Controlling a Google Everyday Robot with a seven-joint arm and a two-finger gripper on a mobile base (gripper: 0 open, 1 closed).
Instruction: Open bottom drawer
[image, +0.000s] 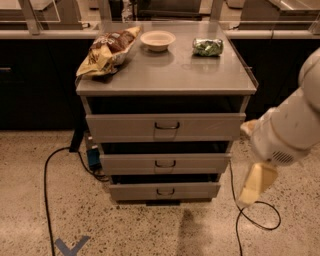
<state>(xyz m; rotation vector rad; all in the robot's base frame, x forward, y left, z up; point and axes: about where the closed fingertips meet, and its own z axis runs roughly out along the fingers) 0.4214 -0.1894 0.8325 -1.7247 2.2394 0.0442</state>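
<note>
One narrow grey metal bottom drawer (135, 192) lies level and left of our tool (256, 183), whose fingers are wide apart.

Warm, dim indoor light from above, soft sheen on the flat grey metal table (170, 70). Dark shadow bands sit above each drawer front, and a faint shadow lies on the speckled stone floor (195, 230). The pale yellow tool (256, 182) hangs at right beside the narrow grey bottom drawer (165, 191), brightly lit
</note>
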